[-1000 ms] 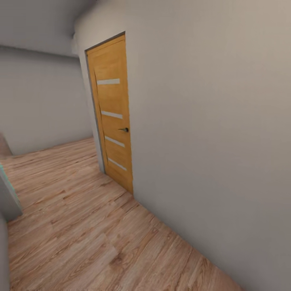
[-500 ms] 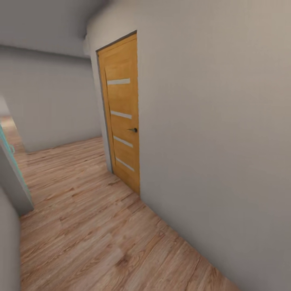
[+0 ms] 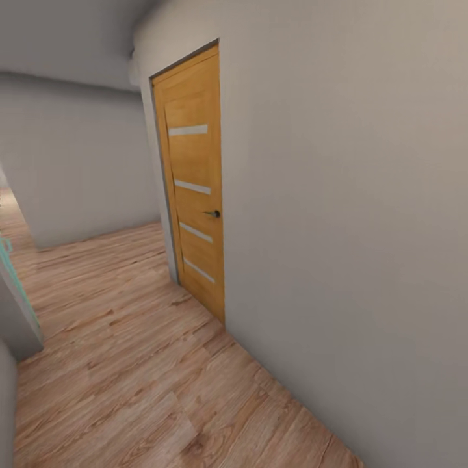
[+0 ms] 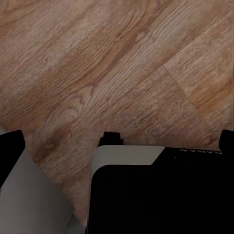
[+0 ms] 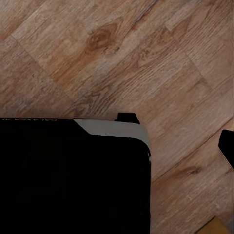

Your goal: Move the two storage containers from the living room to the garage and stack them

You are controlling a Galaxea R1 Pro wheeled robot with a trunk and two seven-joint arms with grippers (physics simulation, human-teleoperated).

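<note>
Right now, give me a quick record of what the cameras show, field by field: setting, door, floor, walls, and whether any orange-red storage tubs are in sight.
setting: indoor corridor running ahead and to the left
door: orange-brown wooden door with four pale horizontal slats, shut, set in the right-hand wall
door handle: small dark lever handle on the door's near edge
floor: light wood-plank flooring, also under both wrist cameras
walls: plain off-white wall on the right, another across the far end
storage tubs: none in sight
grippers: open or shut cannot be told
</note>
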